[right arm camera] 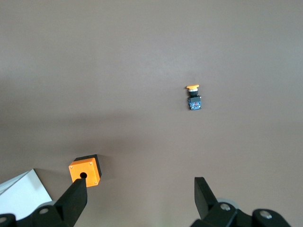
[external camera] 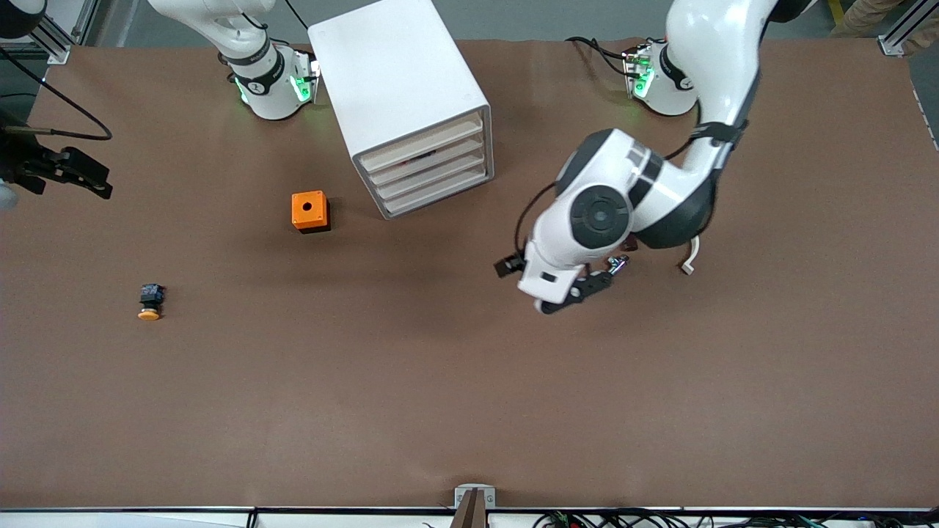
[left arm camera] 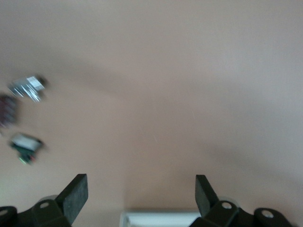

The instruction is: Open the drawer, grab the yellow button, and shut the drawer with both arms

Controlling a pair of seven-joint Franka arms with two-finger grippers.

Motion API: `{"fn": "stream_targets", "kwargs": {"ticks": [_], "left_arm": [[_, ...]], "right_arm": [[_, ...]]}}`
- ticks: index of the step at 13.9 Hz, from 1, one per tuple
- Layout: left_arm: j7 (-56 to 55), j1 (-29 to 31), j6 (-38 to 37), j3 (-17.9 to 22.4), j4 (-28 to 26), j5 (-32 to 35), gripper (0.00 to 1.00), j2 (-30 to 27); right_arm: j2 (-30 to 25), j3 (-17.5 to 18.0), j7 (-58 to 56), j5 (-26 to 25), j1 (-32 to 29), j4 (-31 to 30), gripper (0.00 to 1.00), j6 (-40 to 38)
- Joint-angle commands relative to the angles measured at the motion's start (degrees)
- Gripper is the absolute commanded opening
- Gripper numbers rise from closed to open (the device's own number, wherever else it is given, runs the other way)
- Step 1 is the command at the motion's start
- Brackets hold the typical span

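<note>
The white cabinet stands near the robots' bases. Its uppermost drawer sits flush with the three below it. The button, orange cap and dark body, lies on the table toward the right arm's end, nearer to the front camera than the orange cube; it also shows in the right wrist view. My right gripper is open and empty, up at the right arm's end of the table; its jaws show wide apart. My left gripper is open and empty over bare table, toward the left arm's end from the cabinet.
An orange cube with a hole sits beside the cabinet's front corner and shows in the right wrist view, with a cabinet corner. Small blurred parts show at the edge of the left wrist view.
</note>
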Motion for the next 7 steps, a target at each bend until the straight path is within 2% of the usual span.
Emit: {"fn": "stream_targets", "kwargs": {"ticks": [1,7], "left_arm": [[3.69,4.18,-0.83,-0.40,-0.97,5.78,1.00,-3.80],[15.90,12.89,-0.92,-0.40,-1.06,10.54,1.00,-8.64]], "right_arm": [[0.91,-0.52,-1.90,1.01,-0.06,2.52,1.00,-0.81],[1.09,-0.70,-2.25,3.20,-0.32,5.16,1.00,-0.37]]}}
